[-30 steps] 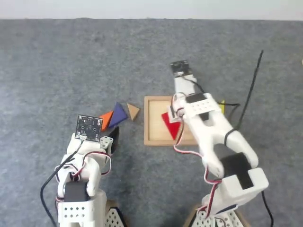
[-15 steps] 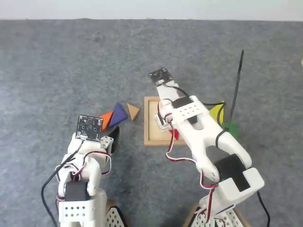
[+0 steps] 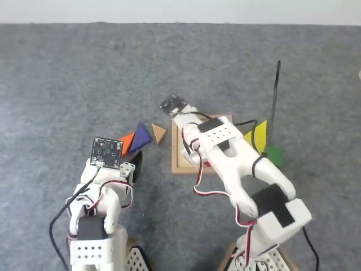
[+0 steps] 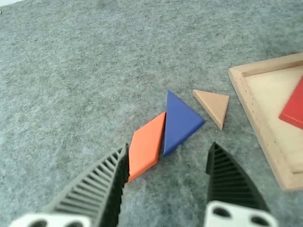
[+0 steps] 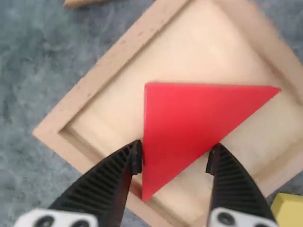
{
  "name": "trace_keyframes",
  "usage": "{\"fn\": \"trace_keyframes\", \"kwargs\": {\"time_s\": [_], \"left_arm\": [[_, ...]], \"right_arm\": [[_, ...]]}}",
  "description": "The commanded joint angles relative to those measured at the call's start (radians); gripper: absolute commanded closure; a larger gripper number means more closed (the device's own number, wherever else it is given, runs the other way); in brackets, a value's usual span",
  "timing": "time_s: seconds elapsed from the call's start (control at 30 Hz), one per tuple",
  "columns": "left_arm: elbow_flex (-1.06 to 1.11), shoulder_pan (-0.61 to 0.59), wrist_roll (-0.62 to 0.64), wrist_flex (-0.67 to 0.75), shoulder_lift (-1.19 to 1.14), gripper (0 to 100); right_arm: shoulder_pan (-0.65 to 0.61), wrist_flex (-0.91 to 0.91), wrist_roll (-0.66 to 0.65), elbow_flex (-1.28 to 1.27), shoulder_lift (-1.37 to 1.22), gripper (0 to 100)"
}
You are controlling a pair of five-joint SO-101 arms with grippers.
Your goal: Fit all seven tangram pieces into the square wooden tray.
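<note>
The square wooden tray (image 3: 176, 153) lies mid-table, under my right arm (image 3: 225, 141). My right gripper (image 5: 175, 150) is part open at the red triangle (image 5: 189, 118), its fingers either side of one corner, low over the tray (image 5: 94, 80). An orange parallelogram (image 3: 126, 139), a blue triangle (image 3: 141, 136) and a small tan triangle (image 3: 159, 132) lie in a row left of the tray. My left gripper (image 4: 168, 150) hangs open just short of the orange piece (image 4: 147, 146) and the blue piece (image 4: 182, 120), holding nothing.
A yellow piece (image 3: 256, 135) and a green piece (image 3: 274, 153) lie on the grey carpet right of the tray, partly behind my right arm. A black cable runs past them. Open carpet stretches across the far side and the left.
My right arm has swung left over the tray, its wrist turning, with the red triangle between its fingers. More of the yellow and green pieces now shows. The left arm has kept still.
</note>
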State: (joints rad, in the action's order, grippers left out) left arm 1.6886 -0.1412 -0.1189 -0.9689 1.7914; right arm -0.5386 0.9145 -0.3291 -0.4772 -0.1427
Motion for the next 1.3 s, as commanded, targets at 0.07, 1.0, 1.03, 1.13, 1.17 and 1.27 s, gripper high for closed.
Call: {"fn": "trace_keyframes", "kwargs": {"time_s": [0.07,1.0,1.03,1.13,1.17,1.27], "left_arm": [[-0.004,-0.006,-0.009,0.009,-0.011,75],[-0.004,-0.006,-0.009,0.009,-0.011,75],[-0.004,-0.006,-0.009,0.009,-0.011,75],[-0.004,-0.006,-0.009,0.009,-0.011,75],[-0.004,-0.006,-0.009,0.009,-0.011,75],[-0.004,-0.006,-0.009,0.009,-0.011,75]], "right_arm": [[0.16,0.004,0.003,0.037,0.007,75.7],[0.493,-0.008,0.021,-0.091,0.349,75.7],[0.512,-0.019,-0.005,-0.114,0.378,75.7],[0.558,-0.045,-0.037,-0.15,0.397,75.4],[0.573,-0.047,-0.037,-0.15,0.383,75.3],[0.593,-0.05,-0.003,-0.11,0.303,75.3]]}}
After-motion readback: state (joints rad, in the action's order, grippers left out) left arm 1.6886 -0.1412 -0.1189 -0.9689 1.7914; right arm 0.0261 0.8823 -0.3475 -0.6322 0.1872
